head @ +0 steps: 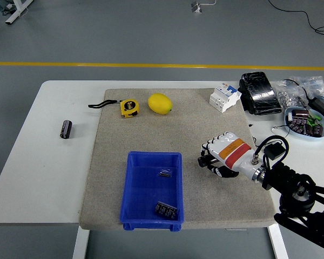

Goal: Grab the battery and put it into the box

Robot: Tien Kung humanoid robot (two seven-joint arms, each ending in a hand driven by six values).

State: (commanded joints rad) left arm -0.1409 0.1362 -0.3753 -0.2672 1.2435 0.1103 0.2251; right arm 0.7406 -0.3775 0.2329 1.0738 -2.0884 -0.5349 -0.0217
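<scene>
A blue box (130, 194) stands on the grey mat near the table's front edge. Inside it lie a small black battery (165, 173) and a larger dark battery (167, 209). My right hand (209, 160) hovers over the mat just right of the box, its fingers curled and holding nothing that I can see. A black cylindrical battery (66, 129) lies on the bare white table far to the left. My left arm does not show.
A yellow tape measure (129, 107) and a lemon (160, 103) sit at the mat's back. A white circuit breaker (225, 96), a black pouch (259, 93), bags of parts (300, 92) and a bowl of components (304, 121) crowd the right back.
</scene>
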